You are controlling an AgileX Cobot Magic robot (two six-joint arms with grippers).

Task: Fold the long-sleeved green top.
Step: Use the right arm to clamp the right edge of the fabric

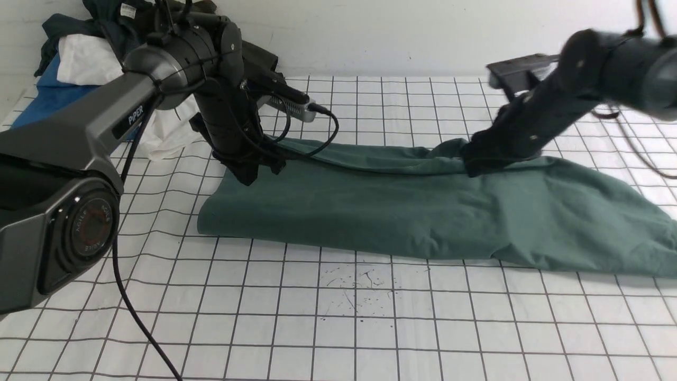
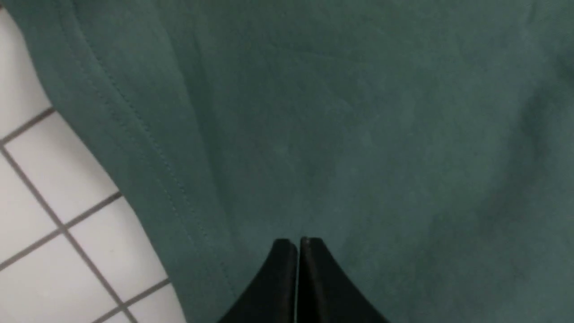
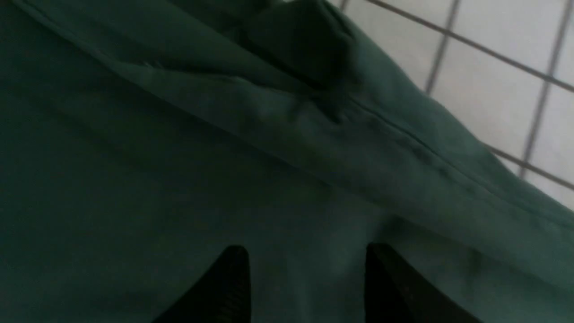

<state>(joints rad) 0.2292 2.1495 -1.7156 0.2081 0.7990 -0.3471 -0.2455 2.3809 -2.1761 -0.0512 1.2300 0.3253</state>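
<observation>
The green long-sleeved top [image 1: 396,206] lies folded into a long band across the gridded table, from centre left to the right edge. It fills the left wrist view [image 2: 358,134] and the right wrist view [image 3: 179,157]. No logo or neck shows. My left gripper [image 1: 248,177] points down at the band's far left end. Its jaws [image 2: 298,242] are shut together just over the cloth near a stitched hem, with no cloth seen between them. My right gripper [image 1: 478,166] is low on the far edge right of centre. It is open [image 3: 307,251], with a fold of cloth lying beyond it.
A pile of other clothes sits at the back left corner: a white piece [image 1: 84,61], a blue one [image 1: 42,100] and a dark one [image 1: 121,16]. The left arm's black cable [image 1: 132,296] trails over the near left table. A wall runs along the back.
</observation>
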